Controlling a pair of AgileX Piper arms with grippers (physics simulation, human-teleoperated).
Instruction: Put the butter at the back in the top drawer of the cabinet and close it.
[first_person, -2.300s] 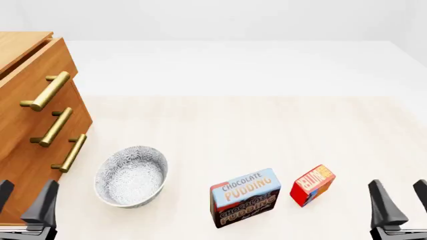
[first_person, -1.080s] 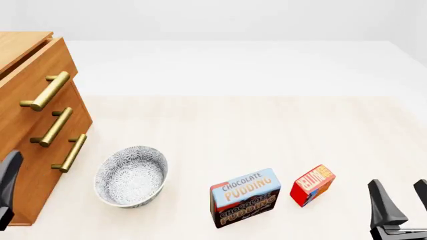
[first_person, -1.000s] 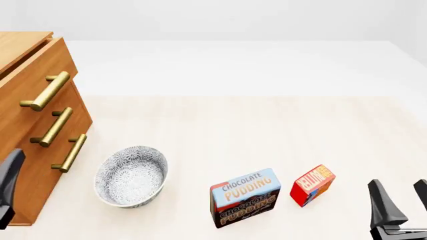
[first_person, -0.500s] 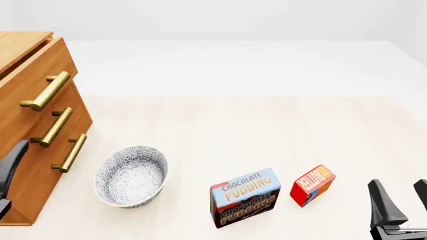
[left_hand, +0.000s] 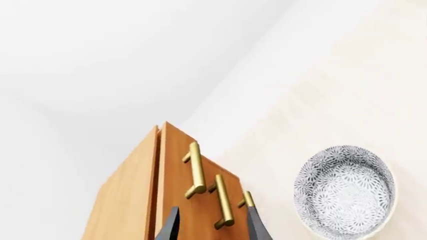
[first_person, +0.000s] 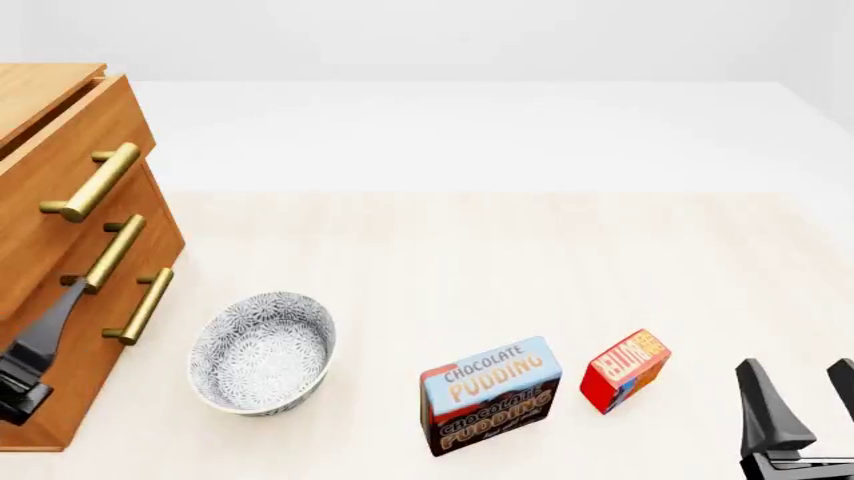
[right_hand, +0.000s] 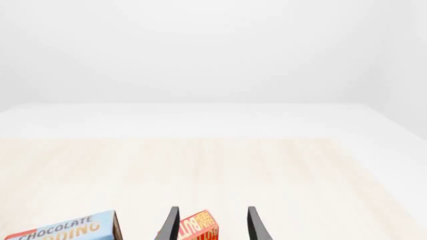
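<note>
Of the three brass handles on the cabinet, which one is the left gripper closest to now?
The middle handle. The left gripper has its tip just beneath that bar's near end, while the top handle sits clearly higher and the bottom handle lies off to its side.

The cabinet (first_person: 54, 250) runs off the front view's left edge, hiding its left part. The left gripper (first_person: 47, 330) shows one dark finger there; whether it touches a handle is unclear. The right gripper (first_person: 801, 420) is cut by the near right corner. In the right wrist view, butter (right_hand: 200, 229) and pudding box (right_hand: 63, 231) are cropped
</note>
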